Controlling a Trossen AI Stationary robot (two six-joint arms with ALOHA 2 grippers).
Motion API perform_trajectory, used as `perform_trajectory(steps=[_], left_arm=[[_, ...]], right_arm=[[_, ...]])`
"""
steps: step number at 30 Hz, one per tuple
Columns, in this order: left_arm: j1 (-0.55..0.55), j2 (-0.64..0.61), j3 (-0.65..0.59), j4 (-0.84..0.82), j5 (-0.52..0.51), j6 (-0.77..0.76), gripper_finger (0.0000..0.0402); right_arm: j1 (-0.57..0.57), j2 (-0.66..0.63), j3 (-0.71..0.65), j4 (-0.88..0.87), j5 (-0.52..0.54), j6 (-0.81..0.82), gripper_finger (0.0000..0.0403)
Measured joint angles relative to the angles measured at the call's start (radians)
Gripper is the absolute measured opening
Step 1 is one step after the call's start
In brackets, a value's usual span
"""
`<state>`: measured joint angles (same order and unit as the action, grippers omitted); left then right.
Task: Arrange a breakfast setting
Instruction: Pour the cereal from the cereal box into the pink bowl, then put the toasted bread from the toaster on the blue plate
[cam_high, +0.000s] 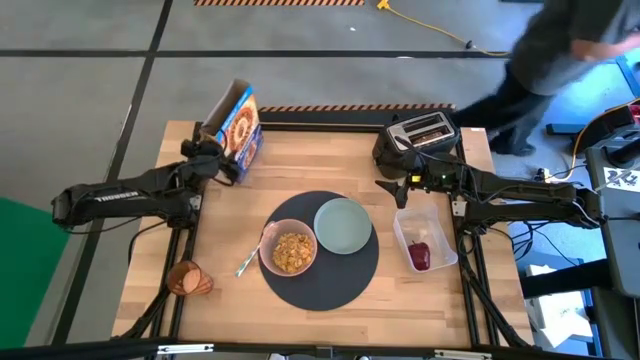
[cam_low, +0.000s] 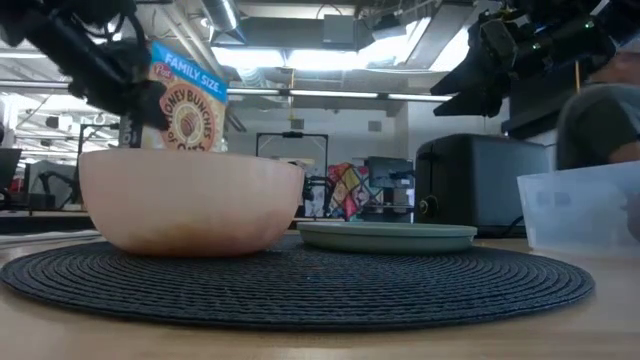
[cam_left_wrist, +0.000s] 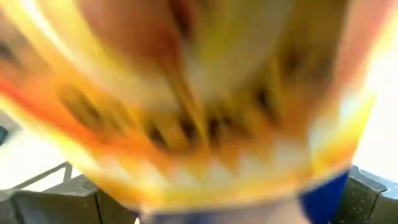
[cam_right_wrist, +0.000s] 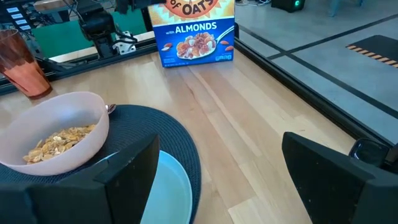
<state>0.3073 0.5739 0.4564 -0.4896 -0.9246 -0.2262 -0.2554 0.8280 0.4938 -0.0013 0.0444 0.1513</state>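
The pink bowl (cam_high: 288, 250), holding cereal flakes, and the pale-green plate (cam_high: 343, 225) rest on the round dark mat (cam_high: 330, 285). A metal spoon (cam_high: 247, 262) lies by the bowl's left side. The amber cup (cam_high: 188, 280) stands near the left front corner, and the red fruit (cam_high: 420, 255) lies in the clear tub (cam_high: 437, 228). My left gripper (cam_high: 222, 160) hangs open right beside the cereal box (cam_right_wrist: 196, 34), which stands on its base at the far left. The box fills the blurred left wrist view, with dark fingers (cam_left_wrist: 37, 202) wide apart in the corners. My right gripper (cam_right_wrist: 217, 186) hovers open beside the plate.
A black toaster (cam_high: 415, 135) stands at the far right corner, just behind my right gripper (cam_high: 385, 187). A person (cam_high: 560, 60) moves on the floor beyond the table's far right. Bare wood shows between the box and the toaster.
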Motion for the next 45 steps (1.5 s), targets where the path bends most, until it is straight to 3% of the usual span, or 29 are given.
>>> perform_trajectory(steps=[10, 29, 38, 45], left_arm=[[0.0, 0.0, 0.191, -0.087, 0.001, 0.079, 0.036], [0.0, 0.0, 0.356, -0.081, 0.065, 0.212, 0.036], [-0.004, 0.015, 0.398, 0.12, 0.356, 0.349, 0.036], [-0.078, 0.117, 0.398, 0.178, 0.428, 0.436, 0.0359]], right_arm=[[0.0, 0.0, 0.0, -0.001, 0.0, 0.0, 0.0328], [0.0, 0.0, 0.0, -0.001, 0.002, 0.021, 0.0328], [0.0, 0.0, 0.016, 0.003, 0.008, 0.027, 0.0328], [0.0, 0.0, 0.089, -0.017, -0.063, 0.027, 0.0328]])
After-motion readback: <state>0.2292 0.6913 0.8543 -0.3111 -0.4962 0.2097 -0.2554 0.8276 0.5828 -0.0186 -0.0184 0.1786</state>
